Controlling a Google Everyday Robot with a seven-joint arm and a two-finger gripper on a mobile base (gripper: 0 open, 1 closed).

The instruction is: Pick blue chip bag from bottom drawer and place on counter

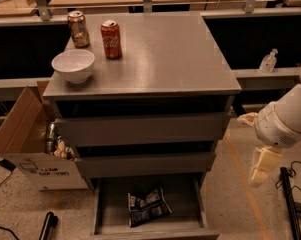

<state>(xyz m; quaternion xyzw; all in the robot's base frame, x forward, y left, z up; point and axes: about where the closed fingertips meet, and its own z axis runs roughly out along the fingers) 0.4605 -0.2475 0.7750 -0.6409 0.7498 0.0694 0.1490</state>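
The blue chip bag (pixel 149 205) lies crumpled in the open bottom drawer (pixel 106 209), near its middle. The two upper grey drawers are pushed in. The grey counter (pixel 165 54) tops the cabinet. My gripper (pixel 258 173) hangs from the white arm to the right of the cabinet, about level with the middle drawer. It is above and to the right of the bag, well apart from it, and holds nothing that I can see.
A red soda can (pixel 111 39), a brown can (pixel 78 29) and a white bowl (pixel 73 65) stand at the counter's back left. An open cardboard box (pixel 25 149) of cans sits left of the cabinet. A sanitizer bottle (pixel 268 61) stands on the right ledge. A black pole (pixel 290 204) lies on the floor at right.
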